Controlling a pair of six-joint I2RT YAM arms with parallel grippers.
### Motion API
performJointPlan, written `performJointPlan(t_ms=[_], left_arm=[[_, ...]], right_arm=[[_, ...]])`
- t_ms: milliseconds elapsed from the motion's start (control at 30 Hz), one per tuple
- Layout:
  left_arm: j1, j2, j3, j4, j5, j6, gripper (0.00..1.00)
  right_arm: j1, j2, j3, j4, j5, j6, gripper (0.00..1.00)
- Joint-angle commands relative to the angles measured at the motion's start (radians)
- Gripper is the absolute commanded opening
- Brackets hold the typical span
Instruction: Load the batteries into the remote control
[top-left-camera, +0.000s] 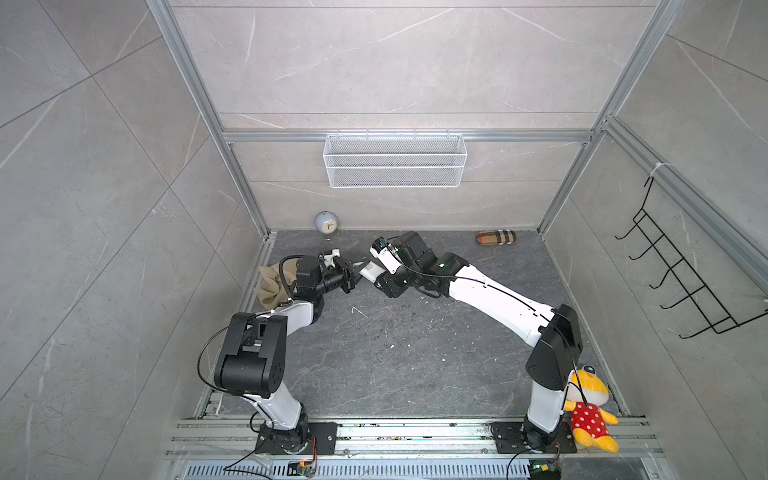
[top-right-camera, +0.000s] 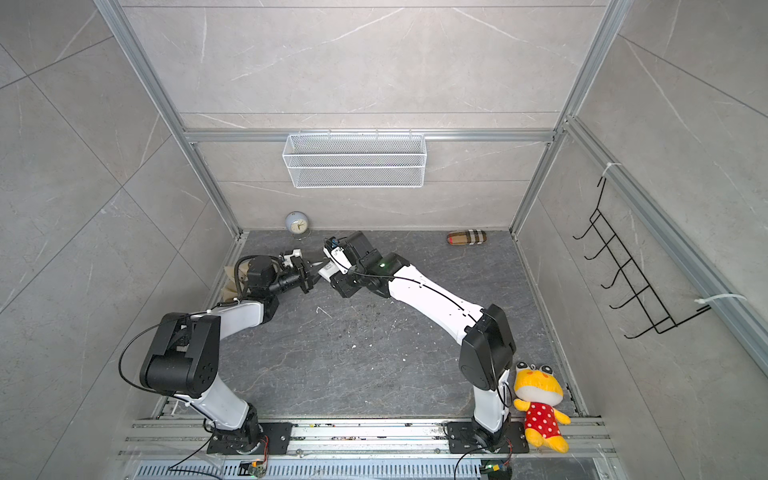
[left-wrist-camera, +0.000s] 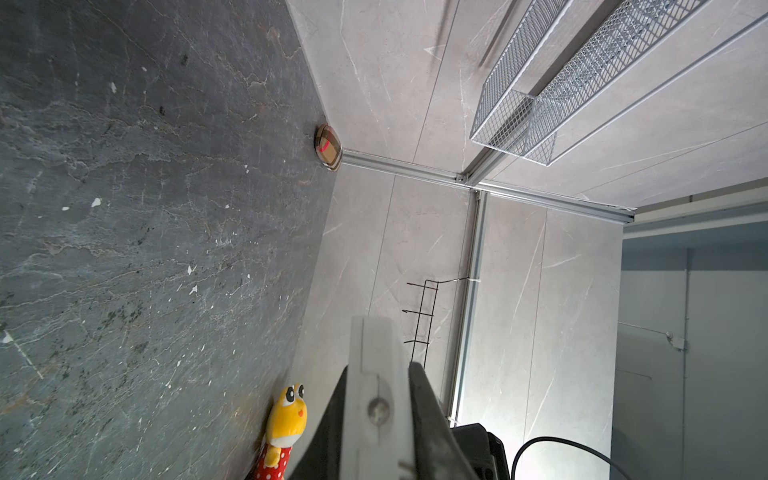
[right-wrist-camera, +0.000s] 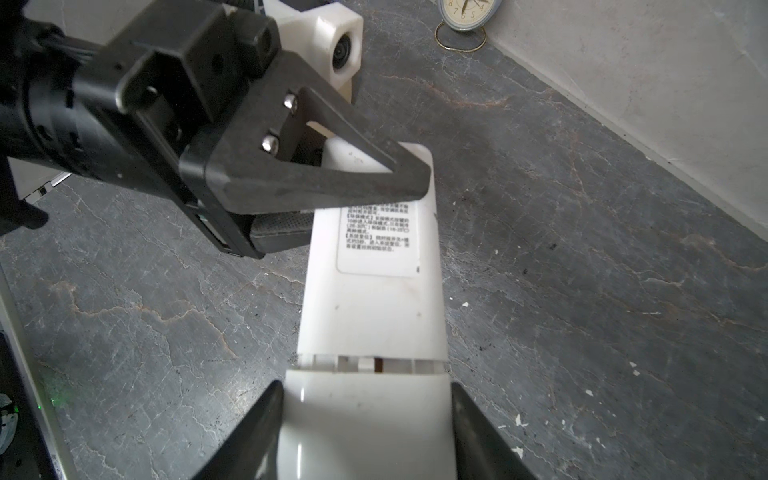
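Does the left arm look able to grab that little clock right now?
Probably not yet: the left fingers are shut on the remote control; the clock stands nearby with a clear path otherwise.

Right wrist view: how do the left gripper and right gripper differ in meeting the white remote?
The left gripper pinches the white oblong plastic remote control through its thickness; the right gripper brackets its side edges. The left gripper is at the labelled end, the right gripper at the opposite end. The left gripper is shut on it; the right gripper's squeeze is unclear. Both have black fingers.
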Motion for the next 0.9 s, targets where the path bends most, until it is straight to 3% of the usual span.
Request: performJointPlan(t_ms=[0, 267, 867], left_arm=[[0.005, -0.008, 0.011, 0.075, 0.022, -0.013, 0.0], [0.005, -0.012, 0.016, 0.092, 0.025, -0.026, 0.0], [0.006, 0.0, 0.023, 0.147, 0.012, -0.058, 0.0]], right_arm=[[-0.003, 0.015, 0.043, -0.036, -0.017, 0.016, 0.56], [-0.049, 0.04, 0.071, -0.05, -0.162, 0.106, 0.56], [-0.052, 0.052, 0.07, -0.063, -0.195, 0.101, 0.6]])
